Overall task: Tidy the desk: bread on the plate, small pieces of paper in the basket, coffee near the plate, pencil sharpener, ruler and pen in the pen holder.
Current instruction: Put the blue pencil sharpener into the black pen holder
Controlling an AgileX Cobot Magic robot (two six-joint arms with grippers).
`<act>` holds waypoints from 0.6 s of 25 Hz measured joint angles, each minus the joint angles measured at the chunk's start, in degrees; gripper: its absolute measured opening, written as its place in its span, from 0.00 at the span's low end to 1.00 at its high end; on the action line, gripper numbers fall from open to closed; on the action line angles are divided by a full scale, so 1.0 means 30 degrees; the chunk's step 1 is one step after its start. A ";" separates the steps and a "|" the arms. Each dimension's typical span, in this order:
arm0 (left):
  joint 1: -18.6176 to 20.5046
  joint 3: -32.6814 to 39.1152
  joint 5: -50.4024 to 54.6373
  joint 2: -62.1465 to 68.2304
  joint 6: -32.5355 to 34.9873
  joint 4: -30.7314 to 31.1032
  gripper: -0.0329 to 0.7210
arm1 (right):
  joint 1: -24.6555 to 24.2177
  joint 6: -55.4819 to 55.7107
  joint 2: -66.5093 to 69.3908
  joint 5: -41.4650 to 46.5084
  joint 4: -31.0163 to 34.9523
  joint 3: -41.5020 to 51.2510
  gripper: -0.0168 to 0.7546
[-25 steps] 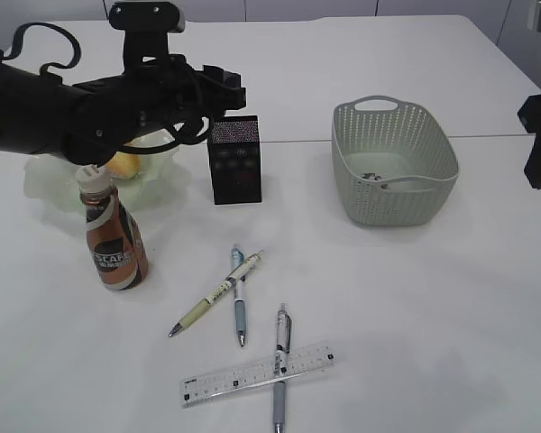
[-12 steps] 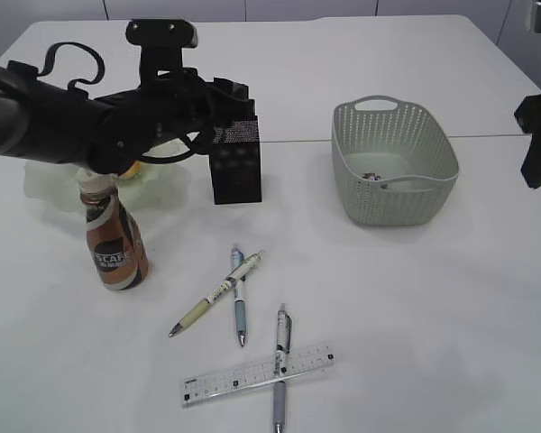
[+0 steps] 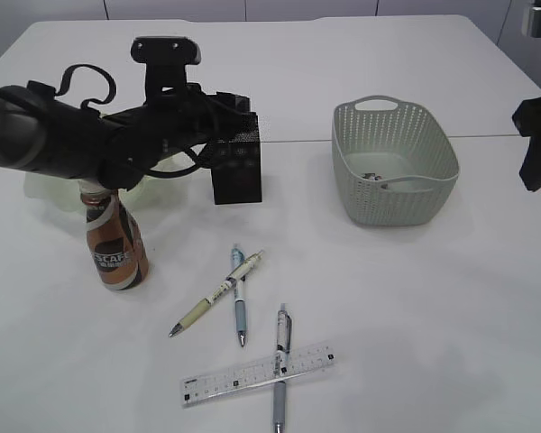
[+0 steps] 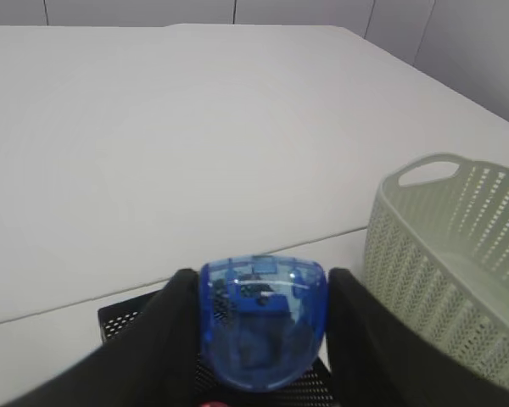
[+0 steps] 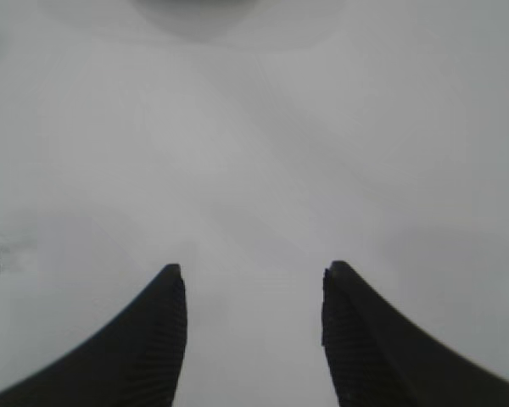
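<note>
Toward the left edge of the table (image 3: 415, 298) sits the plate (image 3: 45, 191), mostly hidden behind the left arm — the bread cannot be made out on it from here. Just in front stands the coffee (image 3: 114, 245), upright and beside the plate, so that item looks settled. The left gripper (image 4: 263, 326) holds the blue translucent pencil sharpener (image 4: 263, 320) pinched between its jaws, right above the open mouth of the pen holder (image 3: 236, 171); carrying it there suggests a drop into the cup is the step in hand. Toward the front edge lie three pens — a cream one (image 3: 215, 294) crossing a blue-grey one (image 3: 239, 298), and a third (image 3: 279, 370) under the ruler (image 3: 257, 373) — all yet to be collected. Right of centre the basket (image 3: 392, 162) holds something small, too unclear to name. At the right edge the right gripper (image 5: 253, 335) hangs over bare table, jaws spread and empty, out of the way.
</note>
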 joint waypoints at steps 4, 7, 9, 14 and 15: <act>0.0000 0.0000 -0.0032 0.0000 0.0000 -0.0274 0.54 | 0.0000 0.0000 0.0000 0.0000 0.0000 0.0000 0.51; 0.0000 0.0000 -0.0072 0.0000 0.0000 -0.0311 0.54 | 0.0000 0.0000 0.0000 0.0000 0.0000 0.0000 0.51; 0.0000 0.0000 -0.0109 0.0000 0.0000 -0.0311 0.55 | 0.0000 0.0000 0.0000 0.0000 0.0000 0.0000 0.51; 0.0000 0.0000 -0.0109 0.0000 0.0000 -0.0311 0.59 | 0.0000 0.0000 0.0000 0.0000 0.0000 0.0000 0.51; 0.0000 0.0000 0.0035 -0.0078 0.0000 -0.0311 0.59 | 0.0000 0.0000 0.0000 0.0000 0.0000 0.0000 0.51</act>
